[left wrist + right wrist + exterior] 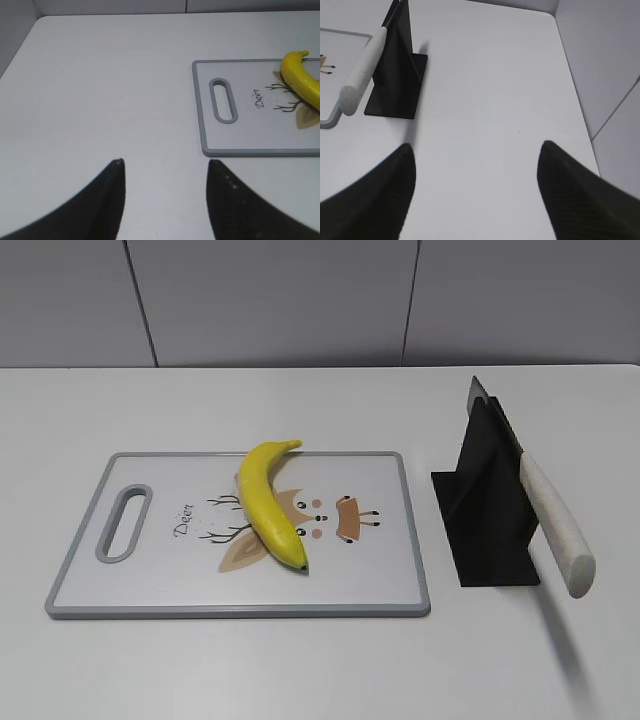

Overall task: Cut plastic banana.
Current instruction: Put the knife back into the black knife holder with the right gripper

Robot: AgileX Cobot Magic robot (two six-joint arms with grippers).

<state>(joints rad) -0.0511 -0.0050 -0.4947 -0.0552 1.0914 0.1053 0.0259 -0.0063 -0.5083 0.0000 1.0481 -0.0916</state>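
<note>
The plastic banana [270, 502] is whole, curved and bright yellow, and lies on a white cutting board [150, 585] with a grey rim and a deer drawing. Its stem end also shows in the left wrist view [300, 75]. A knife with a white handle [555, 525] rests in a black stand [490, 510] to the right of the board; it shows in the right wrist view [365, 72] too. My left gripper [165, 162] is open and empty above bare table, left of the board. My right gripper [477, 147] is open and empty, right of the knife stand.
The board's handle slot [222, 99] faces the left gripper. The white table [320, 670] ends at a grey wall behind, and a grey side wall [605, 60] stands close on the right. Neither arm shows in the exterior view.
</note>
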